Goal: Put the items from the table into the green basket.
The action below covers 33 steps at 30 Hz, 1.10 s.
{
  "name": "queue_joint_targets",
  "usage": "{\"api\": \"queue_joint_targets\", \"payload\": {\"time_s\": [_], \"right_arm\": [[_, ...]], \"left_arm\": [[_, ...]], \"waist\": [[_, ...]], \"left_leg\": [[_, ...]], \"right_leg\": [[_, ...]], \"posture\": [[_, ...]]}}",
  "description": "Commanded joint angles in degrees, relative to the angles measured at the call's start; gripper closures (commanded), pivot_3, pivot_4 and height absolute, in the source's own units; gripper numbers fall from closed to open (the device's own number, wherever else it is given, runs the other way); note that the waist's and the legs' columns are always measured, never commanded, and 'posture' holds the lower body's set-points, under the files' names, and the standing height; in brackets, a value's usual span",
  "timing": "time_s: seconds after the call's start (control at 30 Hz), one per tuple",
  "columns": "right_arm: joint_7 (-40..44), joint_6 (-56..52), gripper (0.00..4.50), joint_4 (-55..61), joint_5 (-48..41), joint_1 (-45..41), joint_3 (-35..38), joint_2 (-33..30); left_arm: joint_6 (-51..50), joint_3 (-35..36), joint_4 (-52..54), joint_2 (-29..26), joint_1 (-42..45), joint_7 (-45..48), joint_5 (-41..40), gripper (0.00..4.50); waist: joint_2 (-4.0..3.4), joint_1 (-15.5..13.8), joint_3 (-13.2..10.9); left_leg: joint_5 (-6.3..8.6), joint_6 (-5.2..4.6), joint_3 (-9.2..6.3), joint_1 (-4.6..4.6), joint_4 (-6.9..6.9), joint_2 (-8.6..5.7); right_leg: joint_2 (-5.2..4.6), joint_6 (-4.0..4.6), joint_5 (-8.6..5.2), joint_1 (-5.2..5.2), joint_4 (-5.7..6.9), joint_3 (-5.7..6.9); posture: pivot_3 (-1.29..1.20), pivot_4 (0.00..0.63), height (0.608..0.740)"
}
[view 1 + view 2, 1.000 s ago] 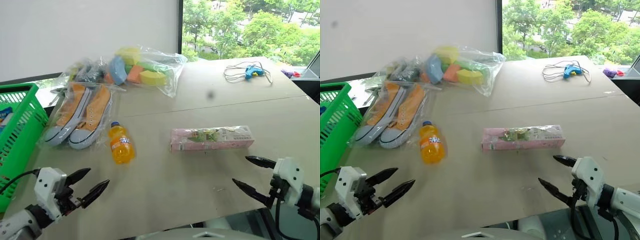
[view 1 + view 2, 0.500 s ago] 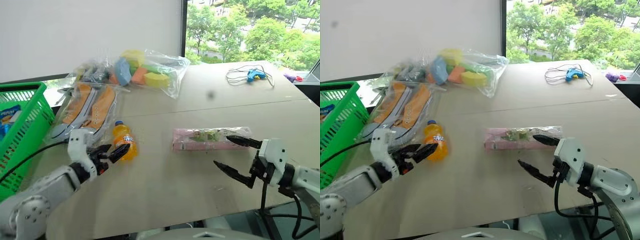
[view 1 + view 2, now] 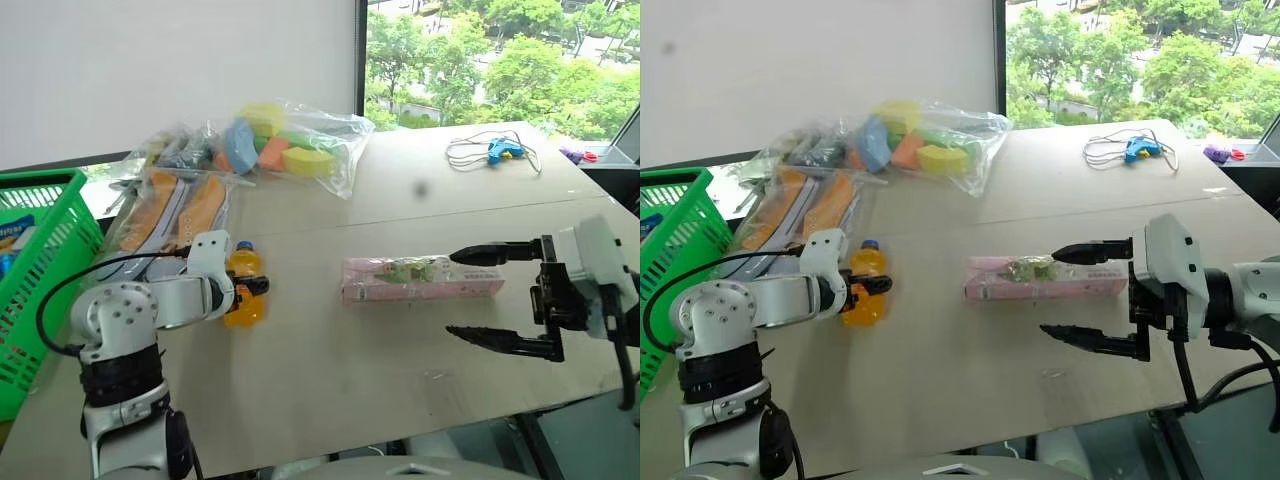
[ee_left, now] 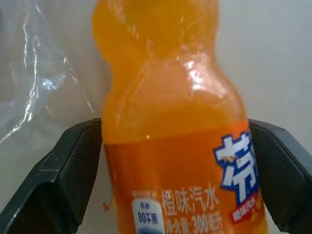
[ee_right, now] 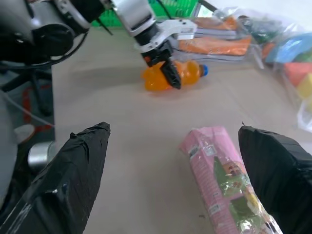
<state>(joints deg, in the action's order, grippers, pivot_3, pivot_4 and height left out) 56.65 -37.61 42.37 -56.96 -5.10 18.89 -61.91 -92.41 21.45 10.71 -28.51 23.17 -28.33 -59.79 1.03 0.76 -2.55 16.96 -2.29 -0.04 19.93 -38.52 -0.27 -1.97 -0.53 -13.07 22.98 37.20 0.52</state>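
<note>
The orange soda bottle (image 3: 242,290) with its blue cap lies on the beige table (image 3: 340,370). My left gripper (image 3: 250,288) is open and straddles it, one finger close along each side (image 4: 73,165). The long pink box (image 3: 420,278) lies flat at the table's middle. My right gripper (image 3: 450,294) hangs wide open by the box's right end, pointing left, with nothing between its fingers (image 5: 78,175). Further back are the bagged orange-and-white sneakers (image 3: 170,205) and the clear bag of foam shapes (image 3: 280,145). The green basket (image 3: 40,260) stands at the far left.
A blue glue gun with a coiled cable (image 3: 500,150) lies at the back right of the table. Something blue and packaged (image 3: 8,245) sits inside the basket. The table's front edge runs just below both arms.
My left gripper has reached forward from the front edge and now has the bottle between its fingers. My right gripper rose and turned left beside the pink box.
</note>
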Motion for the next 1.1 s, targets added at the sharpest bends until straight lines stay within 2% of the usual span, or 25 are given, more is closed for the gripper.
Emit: {"api": "queue_joint_targets", "payload": {"time_s": [0.03,0.07,0.2,0.27,0.3,0.37,0.4,0.47,0.57,0.6,0.7,0.8,0.87,0.97,1.1], "right_arm": [[1.5,-1.0,0.0,-1.5,-1.1,-2.2,0.6,-1.7],[1.6,-1.2,0.0,-1.8,-1.0,-2.5,0.4,-1.9],[2.4,-0.9,0.0,-2.3,1.1,-2.9,-1.0,-1.9],[2.2,-0.6,0.0,-2.4,1.3,-3.3,-1.7,-1.3],[1.4,-0.3,0.0,-2.6,1.4,-4.4,-2.6,-0.3],[-0.9,-0.6,0.0,-3.3,0.6,-7.8,-5.2,2.1],[-1.7,-1.0,0.0,-3.7,0.4,-9.7,-6.5,3.2],[-3.9,-2.0,0.0,-5.0,1.2,-14.8,-9.8,5.7],[-6.7,-5.7,0.0,-8.9,-0.3,-24.6,-15.0,11.0],[-8.6,-6.6,0.0,-11.3,0.1,-29.0,-17.0,14.3],[-11.4,-7.1,0.0,-19.9,5.8,-41.2,-23.7,23.4],[-7.7,-6.5,0.0,-26.4,12.3,-49.3,-30.8,27.0],[-5.3,-6.1,0.0,-29.3,14.4,-52.6,-33.0,29.1],[-4.9,-5.1,0.0,-33.4,15.5,-56.7,-32.6,34.5],[-3.2,-5.2,0.0,-34.3,16.4,-58.3,-31.9,37.6]], "left_arm": [[-0.1,-2.4,-0.1,-0.2,0.3,1.9,0.2,1.28],[-0.1,-2.3,0.2,-0.4,0.1,2.3,0.1,1.41],[-0.1,0.3,2.8,0.1,-0.5,5.7,-1.0,1.41],[3.4,4.2,6.0,2.0,-0.4,9.1,-3.0,1.41],[8.4,7.4,8.3,2.5,-0.6,14.5,-5.7,1.41],[13.4,15.2,7.5,1.1,-0.4,23.5,-12.7,1.41],[15.0,17.6,6.5,-0.5,0.4,25.2,-14.0,1.41],[19.0,20.3,3.6,-4.6,3.1,26.9,-12.5,1.41],[29.3,20.6,-2.6,-12.1,7.3,30.8,-3.6,1.41],[36.0,19.0,-6.1,-15.3,8.2,32.6,2.8,1.41],[53.5,12.4,-21.1,-26.3,9.0,38.4,20.6,1.41],[66.6,9.1,-37.6,-34.3,12.4,42.9,30.2,1.41],[74.0,5.9,-48.0,-38.1,15.1,46.3,35.4,1.41],[82.5,1.7,-62.1,-42.1,18.5,50.4,41.9,1.41],[89.9,-2.9,-73.0,-44.8,19.2,53.5,48.8,1.41]], "waist": [[-0.08,0.0,0.1],[-0.08,0.0,0.1],[-0.07,0.0,0.1],[-0.06,0.0,0.0],[0.02,-0.2,0.0],[0.36,-0.1,0.0],[0.41,-0.1,0.0],[0.47,0.1,0.0],[0.42,0.0,0.0],[0.4,-0.1,0.0],[0.36,0.0,0.0],[0.38,-0.3,-0.1],[0.67,-0.3,0.1],[0.92,-0.9,0.2],[1.28,-1.6,0.5]], "left_leg": [[0.0,0.0,0.02,-0.01,0.01,-0.01],[0.0,0.0,0.04,-0.03,0.01,-0.05],[0.0,0.0,0.04,0.0,0.0,-0.11],[0.0,0.0,0.04,0.04,0.01,-0.11],[0.0,0.01,0.03,0.07,0.01,-0.11],[-0.05,0.1,-0.04,0.33,-0.02,-0.09],[-0.22,0.39,-0.05,0.71,-0.07,-0.07],[-0.31,0.54,-0.07,0.84,-0.09,-0.02],[-0.37,0.61,-0.09,0.69,0.12,0.02],[-0.39,0.61,-0.11,0.66,0.16,0.01],[-0.41,0.64,-0.12,0.52,0.19,-0.01],[-0.41,0.64,-0.15,0.5,0.13,-0.02],[-0.42,0.64,-0.22,0.81,0.18,-0.03],[-0.49,0.78,-0.38,1.11,0.18,0.02],[-0.51,0.83,-0.46,2.23,0.09,-0.24]], "right_leg": [[-0.03,0.0,0.0,0.0,-0.01,-0.03],[-0.08,0.0,0.0,-0.03,-0.01,-0.05],[-0.2,0.0,0.0,-0.03,-0.04,-0.06],[-0.23,-0.01,0.0,-0.01,-0.07,-0.06],[-0.25,0.0,0.0,0.01,-0.08,-0.06],[-0.26,0.02,0.02,0.24,-0.09,0.0],[-0.25,0.1,0.07,0.67,0.03,0.02],[-0.22,0.17,0.13,0.84,0.09,0.06],[-0.05,0.29,0.16,0.84,0.22,0.07],[-0.02,0.33,0.18,0.84,0.21,0.08],[0.09,0.37,0.19,0.74,0.28,0.1],[0.09,0.28,0.22,0.78,0.54,0.16],[0.38,0.22,0.27,1.1,0.45,0.25],[0.07,0.19,0.28,1.26,0.4,0.4],[-0.32,0.15,0.33,2.41,0.7,0.43]], "posture": [[-0.11,0.0,0.74],[-0.11,0.0,0.74],[-0.09,0.0,0.74],[-0.07,0.0,0.74],[-0.05,0.0,0.74],[-0.03,0.0,0.74],[-0.02,0.0,0.74],[0.01,0.0,0.74],[0.02,0.0,0.74],[0.02,0.0,0.74],[0.04,0.0,0.74],[0.05,0.0,0.74],[0.06,0.0,0.74],[0.07,0.0,0.74],[0.07,0.0,0.74]]}}
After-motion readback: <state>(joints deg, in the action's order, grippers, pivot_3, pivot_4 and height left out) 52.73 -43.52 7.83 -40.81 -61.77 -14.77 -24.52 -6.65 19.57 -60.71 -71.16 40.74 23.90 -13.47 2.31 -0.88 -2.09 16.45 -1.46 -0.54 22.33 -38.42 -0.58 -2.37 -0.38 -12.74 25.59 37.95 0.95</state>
